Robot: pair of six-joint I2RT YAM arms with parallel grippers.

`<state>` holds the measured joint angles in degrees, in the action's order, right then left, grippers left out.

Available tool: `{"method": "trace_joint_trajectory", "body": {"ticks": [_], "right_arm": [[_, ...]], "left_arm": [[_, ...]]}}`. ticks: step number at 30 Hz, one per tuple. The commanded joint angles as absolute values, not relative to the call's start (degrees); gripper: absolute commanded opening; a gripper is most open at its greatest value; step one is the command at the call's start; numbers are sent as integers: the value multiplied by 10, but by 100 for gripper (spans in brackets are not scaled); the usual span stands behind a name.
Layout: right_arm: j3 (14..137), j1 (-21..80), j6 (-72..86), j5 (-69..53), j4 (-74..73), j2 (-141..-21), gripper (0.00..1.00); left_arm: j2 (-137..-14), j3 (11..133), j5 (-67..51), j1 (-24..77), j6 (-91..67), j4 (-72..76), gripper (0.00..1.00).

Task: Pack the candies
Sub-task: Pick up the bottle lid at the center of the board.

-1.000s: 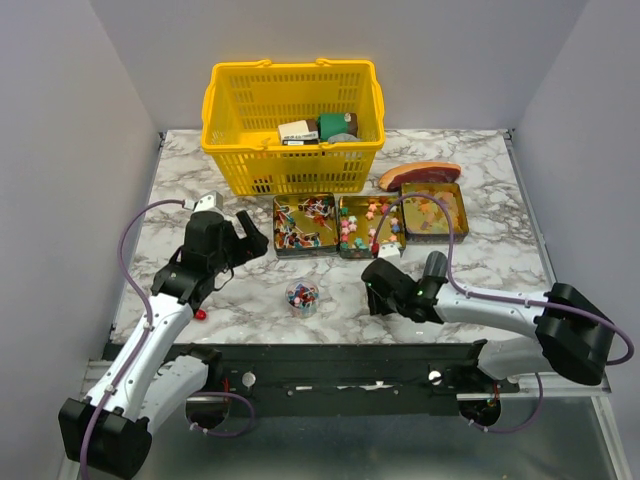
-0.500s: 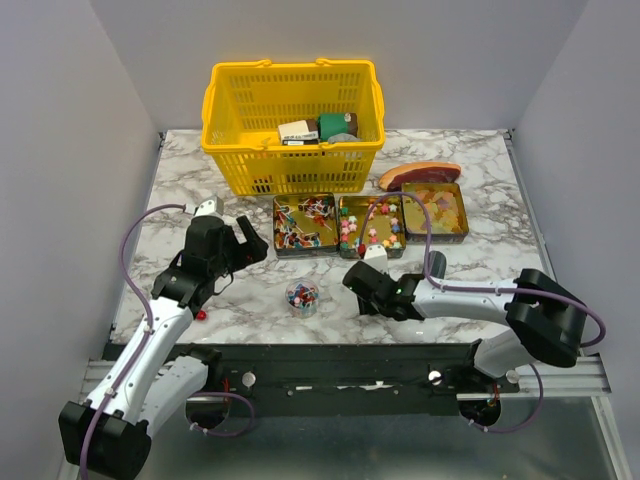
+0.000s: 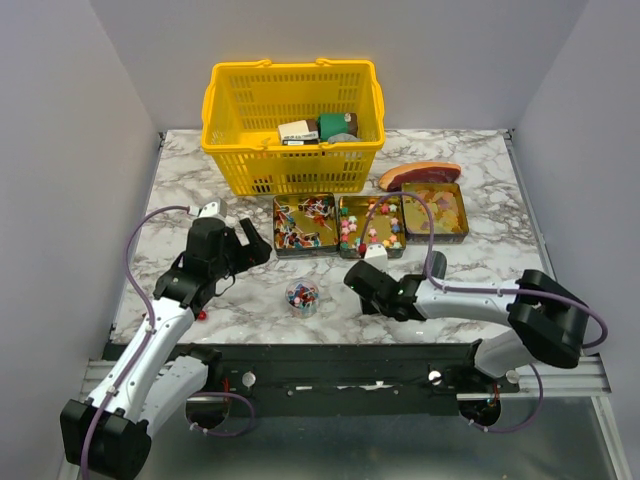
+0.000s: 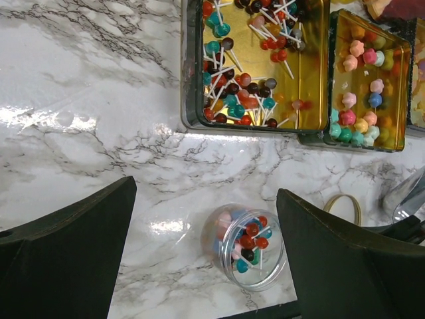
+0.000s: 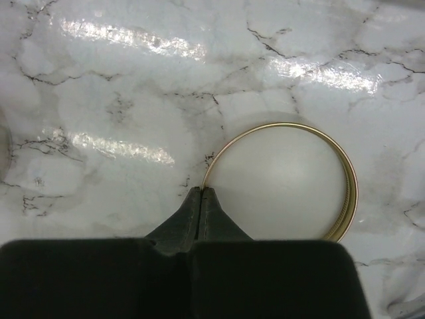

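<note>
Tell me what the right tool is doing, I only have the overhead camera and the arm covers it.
Observer: The right tool is shut, its tips at the rim of a round gold lid lying on the marble table.
Operator: Has it pinched the rim?
Observer: Cannot tell; in the right wrist view the fingers meet exactly at the rim's near edge.
Operator: What is in the jar?
Observer: The left wrist view shows the clear jar lidless, holding red, blue and pink lollipops on white sticks.
</note>
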<state>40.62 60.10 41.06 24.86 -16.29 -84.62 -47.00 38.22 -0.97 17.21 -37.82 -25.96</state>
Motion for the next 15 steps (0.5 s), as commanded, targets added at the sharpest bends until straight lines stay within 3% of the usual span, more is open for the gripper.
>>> {"method": "trace_joint_trajectory", "body": {"ticks": [1,4,11,15], "right_arm": [[392,604,396,234,-185,-756,1],[402,600,361,208,-191,-659,1],[455,565,280,15,-192,-460,1],[511,550,265,-93,-192,-415,1]], "left_arm": [[-473,376,-37,169,-378,-242,99],[-472,376,-56,169,-374,-232,99],[-425,369,-101,170,-363,-191,99],[-403,368,-200,171,-354,-127,99]]}}
